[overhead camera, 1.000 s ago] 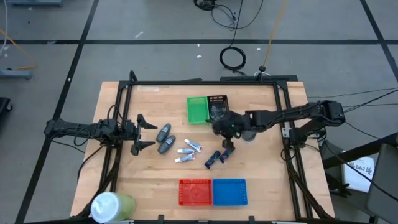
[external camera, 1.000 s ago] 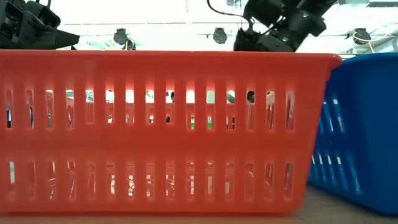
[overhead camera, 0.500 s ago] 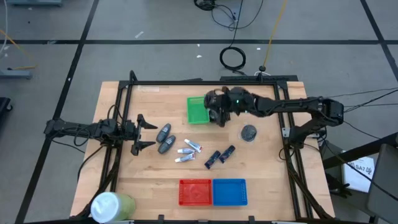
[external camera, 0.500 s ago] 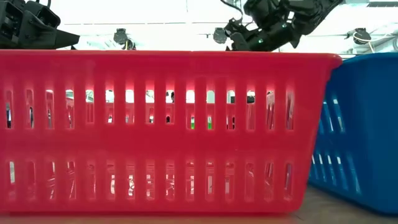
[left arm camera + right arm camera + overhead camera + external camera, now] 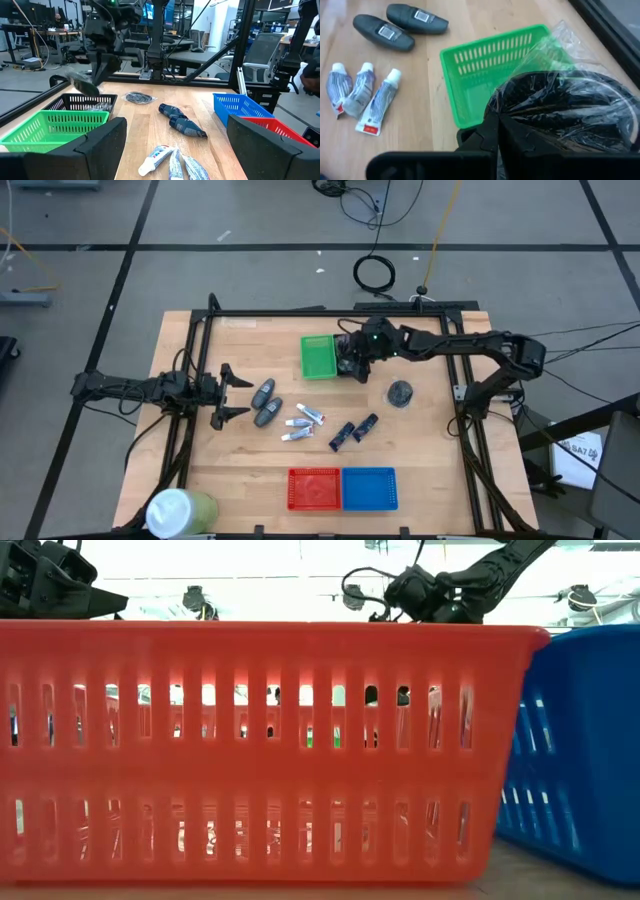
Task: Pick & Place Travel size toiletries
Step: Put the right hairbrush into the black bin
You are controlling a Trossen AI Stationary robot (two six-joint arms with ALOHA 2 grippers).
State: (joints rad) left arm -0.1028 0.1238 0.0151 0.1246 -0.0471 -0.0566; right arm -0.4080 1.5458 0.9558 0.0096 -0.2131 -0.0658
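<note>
Swinging away from the two dark navy tubes [image 5: 352, 430] since a second ago, the right gripper [image 5: 350, 366] is now hanging over the black tray [image 5: 80, 102] beside the green tray [image 5: 318, 356], and I am seeing it clamped on a plastic-wrapped dark item [image 5: 560, 105]. The grey round piece [image 5: 400, 393] is lying nearby. The white tubes [image 5: 302, 423] and grey oval containers [image 5: 266, 402] are sitting mid-table, just beyond my wide-spread left gripper [image 5: 232, 394].
</note>
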